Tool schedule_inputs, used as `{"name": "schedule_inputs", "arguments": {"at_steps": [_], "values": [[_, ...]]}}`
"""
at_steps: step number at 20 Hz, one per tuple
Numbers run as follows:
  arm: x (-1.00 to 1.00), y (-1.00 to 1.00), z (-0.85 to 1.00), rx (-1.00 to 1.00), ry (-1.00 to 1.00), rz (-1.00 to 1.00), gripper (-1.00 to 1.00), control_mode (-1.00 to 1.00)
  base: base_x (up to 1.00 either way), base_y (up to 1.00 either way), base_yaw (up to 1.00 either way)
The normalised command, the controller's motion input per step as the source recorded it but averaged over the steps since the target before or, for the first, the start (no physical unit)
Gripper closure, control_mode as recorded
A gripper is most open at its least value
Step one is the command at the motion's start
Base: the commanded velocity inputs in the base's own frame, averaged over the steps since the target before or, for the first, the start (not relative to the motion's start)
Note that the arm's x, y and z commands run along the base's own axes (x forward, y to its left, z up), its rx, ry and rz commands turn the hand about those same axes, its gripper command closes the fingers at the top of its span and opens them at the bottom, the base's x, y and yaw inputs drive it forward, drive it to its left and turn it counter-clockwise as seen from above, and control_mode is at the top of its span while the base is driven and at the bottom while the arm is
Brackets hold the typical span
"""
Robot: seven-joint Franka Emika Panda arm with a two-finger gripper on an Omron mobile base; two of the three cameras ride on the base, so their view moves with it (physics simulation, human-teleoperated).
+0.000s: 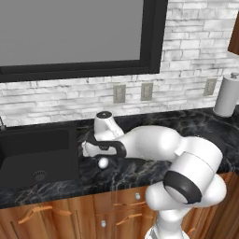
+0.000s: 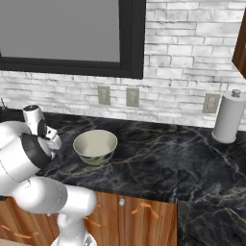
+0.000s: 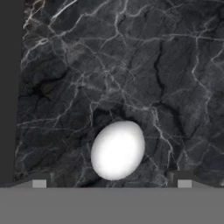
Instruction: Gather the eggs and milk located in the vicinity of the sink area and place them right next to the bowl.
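Note:
A small white egg (image 1: 103,163) lies on the black marble counter (image 1: 140,173), just right of the sink (image 1: 37,156). My gripper (image 1: 95,154) hangs close above it, open. In the hand view the egg (image 3: 117,150) sits between my two fingertips (image 3: 39,182), which stand wide apart on either side of it without touching; the gripper (image 3: 111,183) holds nothing. The cream-white bowl (image 2: 95,146) stands on the counter to the right of my gripper (image 2: 53,140). The milk is out of view.
A white paper-towel roll (image 2: 228,117) stands at the back right against the brick wall. The sink's dark basin edge (image 3: 8,87) runs along the left of the hand view. Wooden cabinet fronts (image 1: 70,214) lie below the counter edge.

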Motion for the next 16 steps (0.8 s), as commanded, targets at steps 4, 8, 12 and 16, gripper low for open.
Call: {"name": "schedule_inputs", "arguments": {"at_steps": [4, 8, 12, 16], "values": [[0.00, 0.00, -0.20, 0.02, 0.00, -0.16, -1.00, -1.00, 0.00, 0.00, 0.00], [0.04, 0.00, -0.15, 0.05, 0.00, -0.17, -1.00, -1.00, 0.00, 0.00, 0.00], [0.11, 0.00, -0.16, 0.04, 0.01, -0.15, -1.00, -1.00, 0.00, 0.00, 0.00], [0.04, 0.00, -0.25, 0.02, 0.03, -0.12, -1.00, -1.00, 0.00, 0.00, 0.00]]}}
